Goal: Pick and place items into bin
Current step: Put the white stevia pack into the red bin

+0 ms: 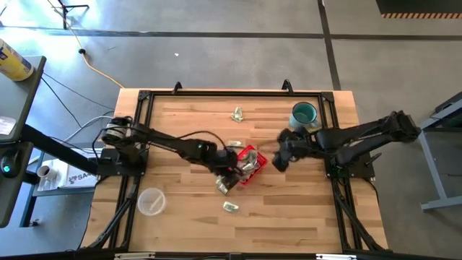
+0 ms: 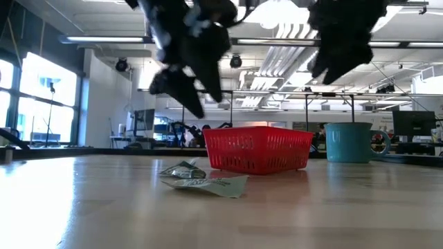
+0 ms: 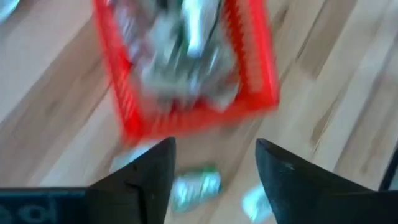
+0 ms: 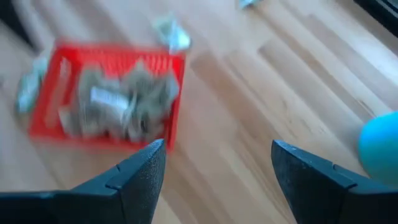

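High view first: we see the red basket near the middle of the wooden table, tilted against the table's edges and already holding a heap of pale green-and-white packets. The left gripper hangs just beside the basket's left end, and in the left wrist view its fingers stand wide apart with nothing between them, the basket and its crumpled load just beyond. The right gripper sits just off the basket's right side, its fingers likewise spread and empty (the right wrist view shows the filled basket ahead of them). Loose packets lie outside: one touching or nearly touching the basket's near-left corner, another further toward the front edge, and a third well apart near the back. From the low view, two packets lie flat on the table in front of the basket. A teal mug stands upright at the back right, what it holds not visible to us, and a clear plastic cup sits at the front left.
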Motion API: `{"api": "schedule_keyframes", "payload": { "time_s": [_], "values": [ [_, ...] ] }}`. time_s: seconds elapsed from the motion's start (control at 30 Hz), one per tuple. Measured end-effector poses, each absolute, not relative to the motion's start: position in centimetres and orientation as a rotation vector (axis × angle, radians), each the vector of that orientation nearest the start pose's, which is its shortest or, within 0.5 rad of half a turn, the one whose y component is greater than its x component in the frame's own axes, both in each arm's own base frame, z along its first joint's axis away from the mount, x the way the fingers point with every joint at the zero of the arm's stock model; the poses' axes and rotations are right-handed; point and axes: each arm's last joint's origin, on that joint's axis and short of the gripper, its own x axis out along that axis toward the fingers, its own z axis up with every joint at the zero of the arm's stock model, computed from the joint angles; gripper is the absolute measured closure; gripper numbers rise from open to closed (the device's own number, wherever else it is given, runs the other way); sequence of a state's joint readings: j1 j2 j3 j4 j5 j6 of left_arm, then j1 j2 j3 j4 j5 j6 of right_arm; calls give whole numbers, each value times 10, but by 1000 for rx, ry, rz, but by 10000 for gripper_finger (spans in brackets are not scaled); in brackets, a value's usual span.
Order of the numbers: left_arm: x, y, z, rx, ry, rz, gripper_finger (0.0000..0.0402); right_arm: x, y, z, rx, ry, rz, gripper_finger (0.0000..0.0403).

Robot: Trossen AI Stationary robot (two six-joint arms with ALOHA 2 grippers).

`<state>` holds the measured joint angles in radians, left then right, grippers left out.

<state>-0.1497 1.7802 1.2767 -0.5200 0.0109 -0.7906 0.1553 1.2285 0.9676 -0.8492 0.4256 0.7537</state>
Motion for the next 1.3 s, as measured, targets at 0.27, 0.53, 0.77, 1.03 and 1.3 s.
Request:
{"api": "schedule_keyframes", "payload": {
  "time_s": [0.27, 0.53, 0.77, 1.03, 1.3],
  "values": [
    [310, -101, 249, -543, 1036, 451, 151, 257, -67, 265, 640, 661, -664, 121],
    [284, -112, 256, -578, 1005, 634, 197, 290, -134, 219, 824, 695, -654, 121],
    [301, -71, 228, -562, 995, 595, 213, 313, -121, 222, 764, 838, -440, 121],
    [322, 43, 226, -659, 886, 525, 218, 278, -67, 257, 544, 1012, -649, 121],
    [339, 133, 220, -753, 710, 647, 218, 263, -29, 257, 563, 1056, -792, 121]
  ]
}}
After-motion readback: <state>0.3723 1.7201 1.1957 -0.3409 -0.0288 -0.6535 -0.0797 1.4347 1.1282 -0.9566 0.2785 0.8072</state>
